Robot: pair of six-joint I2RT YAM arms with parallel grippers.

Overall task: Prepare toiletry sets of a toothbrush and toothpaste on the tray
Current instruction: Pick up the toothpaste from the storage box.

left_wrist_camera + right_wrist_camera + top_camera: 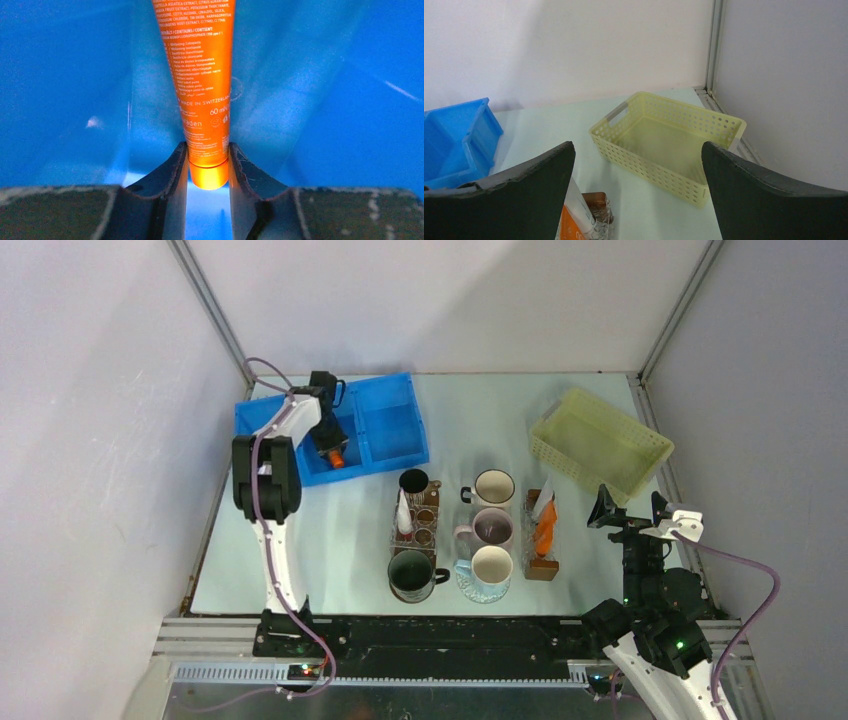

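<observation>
Surface: pale green desk [480, 420] enclosed by white walls and a metal frame.

Item: orange toothpaste tube [200, 75], in the left part of the blue bin [385, 430] at the desk's far left. Its long axis runs straight out from the left fingers [172, 170], which are closed on its near end, one pressing each side.

Right fingers [524, 175]: spread wide, holding nothing, facing the yellow basket [664, 135].

The orange toothpaste [200, 75] reads "MADE IN SWITZERLAND" and "60 ml".
</observation>
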